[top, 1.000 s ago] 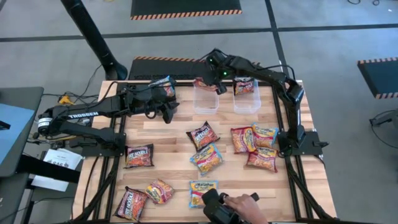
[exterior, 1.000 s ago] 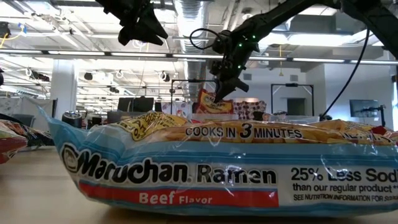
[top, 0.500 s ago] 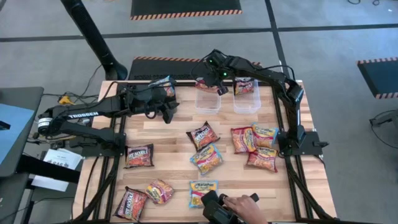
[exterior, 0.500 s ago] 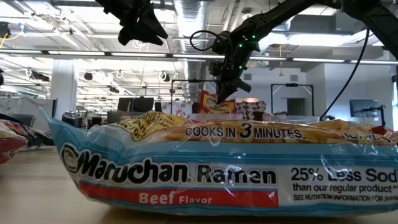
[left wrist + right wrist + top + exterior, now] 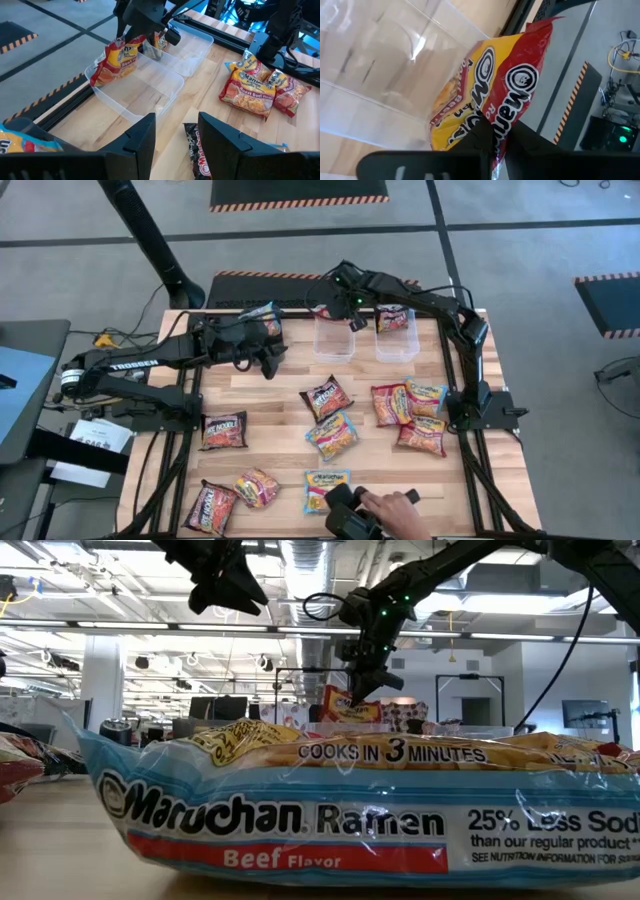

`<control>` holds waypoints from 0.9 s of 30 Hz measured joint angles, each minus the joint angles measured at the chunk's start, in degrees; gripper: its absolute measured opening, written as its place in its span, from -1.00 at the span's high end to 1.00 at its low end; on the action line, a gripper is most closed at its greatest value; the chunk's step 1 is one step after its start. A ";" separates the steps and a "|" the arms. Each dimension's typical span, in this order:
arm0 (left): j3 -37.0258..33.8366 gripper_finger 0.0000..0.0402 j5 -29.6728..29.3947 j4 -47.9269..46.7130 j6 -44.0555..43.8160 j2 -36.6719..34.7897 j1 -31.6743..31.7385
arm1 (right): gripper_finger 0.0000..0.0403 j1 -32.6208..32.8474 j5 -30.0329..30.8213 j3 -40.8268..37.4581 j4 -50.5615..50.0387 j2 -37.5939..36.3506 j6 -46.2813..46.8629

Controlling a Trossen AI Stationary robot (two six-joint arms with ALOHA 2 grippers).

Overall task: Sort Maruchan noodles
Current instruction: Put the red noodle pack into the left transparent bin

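My right gripper [image 5: 352, 320] is shut on a red and yellow Maruchan packet [image 5: 117, 60], held over the far rim of the left clear bin [image 5: 332, 345]. The right clear bin [image 5: 397, 345] has a red packet [image 5: 392, 317] in it. My left gripper [image 5: 268, 360] hangs open above the table's far left part, with nothing between its fingers. A light blue packet [image 5: 262, 314] lies beside it. Several more packets lie flat on the wooden table, among them a black one [image 5: 327, 397], a light blue one [image 5: 333, 435] and red ones [image 5: 408, 415]. My right gripper pinches the red and yellow packet's upper end [image 5: 495, 125] between its two fingers, coming slanting down from above. The packet hangs tilted below the fingers [image 5: 352, 708], clear of the table. Its lower part [image 5: 102, 75] is at the left bin's far rim; whether it touches, I cannot tell.
A person's hand [image 5: 390, 505] holds a dark device at the table's near edge, next to a light blue packet [image 5: 322, 483]. Black packets [image 5: 224, 430] and a red one [image 5: 257, 487] lie at the near left. The low view is filled by a light blue packet [image 5: 300, 810].
My right gripper has turned a little at the wrist while staying over the left bin's far rim; the red and yellow packet still hangs from it there.
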 joint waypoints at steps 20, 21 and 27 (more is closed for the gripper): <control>0.00 0.32 0.02 -0.26 0.00 0.00 0.00 | 0.73 -5.51 -7.96 0.00 -1.06 0.00 17.74; 0.00 0.32 0.02 -0.26 0.00 0.00 0.00 | 0.73 -5.85 -8.78 0.00 -1.42 0.00 18.55; 0.00 0.32 0.02 -0.24 0.00 0.00 0.00 | 0.73 -6.84 -10.57 0.00 -2.06 0.00 22.23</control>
